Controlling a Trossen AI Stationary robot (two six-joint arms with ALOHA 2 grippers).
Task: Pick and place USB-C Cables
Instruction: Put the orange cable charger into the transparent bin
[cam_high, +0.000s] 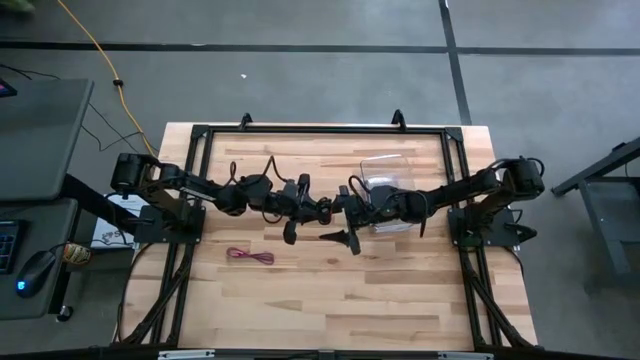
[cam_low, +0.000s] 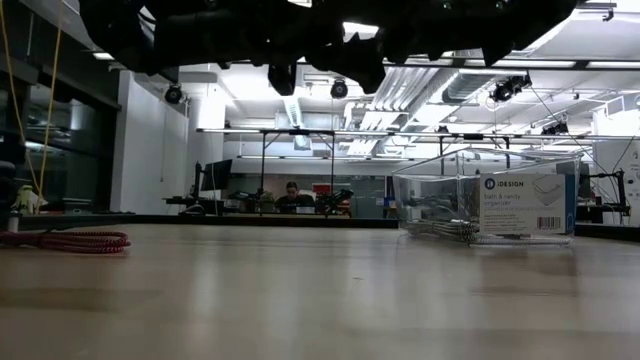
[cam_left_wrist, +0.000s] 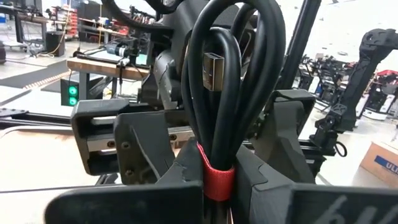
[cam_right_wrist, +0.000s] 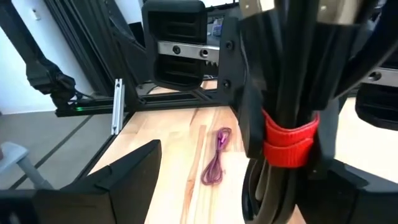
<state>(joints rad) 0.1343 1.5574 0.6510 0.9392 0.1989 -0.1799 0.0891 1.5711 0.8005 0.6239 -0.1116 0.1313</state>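
Both arms are seen meeting over the middle of the wooden table, raised well clear of its surface. The left gripper is closed on a black cable bundle, which is bound near its lower end by a red strap; the fingers are seen pressed against the strap from both sides. A metal USB plug is visible against the loop of the bundle.

The right gripper is held just beside the left gripper, with its jaws spread wide and nothing gripped. In the right wrist view the same black bundle hangs close in front of the camera, the red strap around it, and one dark finger of the right gripper is seen standing apart from the bundle. Whether the other finger touches the cable cannot be told.

A magenta-red cable bundle lies flat on the table, near and left of the grippers, well apart from both. A clear plastic box with a printed label stands on the right part of the table, under the right arm; a grey coiled cable is seen inside it, on its floor.

A yellow cord runs across the floor beyond the far left corner of the table. A person is seated in the room far behind the table.
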